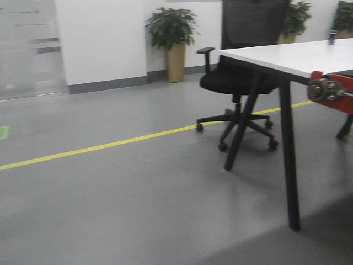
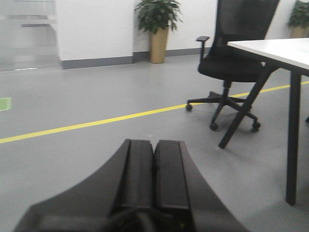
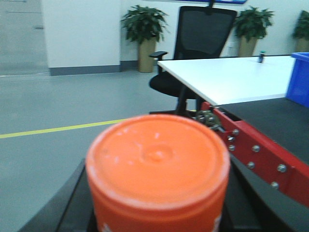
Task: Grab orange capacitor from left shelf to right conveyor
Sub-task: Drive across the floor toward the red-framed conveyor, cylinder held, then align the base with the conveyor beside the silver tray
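Observation:
The orange capacitor (image 3: 157, 169) fills the lower middle of the right wrist view, its flat top facing the camera, held between the black fingers (image 3: 72, 208) of my right gripper (image 3: 157, 212). The right conveyor (image 3: 260, 145) lies just to its right: dark grey belt behind a red frame with silver bolts. The conveyor's red end (image 1: 331, 91) also shows at the right edge of the front view. My left gripper (image 2: 154, 145) is shut and empty, held above bare grey floor. The left shelf is out of view.
A white table (image 1: 298, 55) on black legs stands right of centre, with a black office chair (image 1: 242, 72) behind it. A blue bin (image 3: 299, 79) sits by the belt's far side. A yellow floor line (image 1: 110, 144) crosses the grey floor. Potted plants (image 1: 172, 44) stand by the wall.

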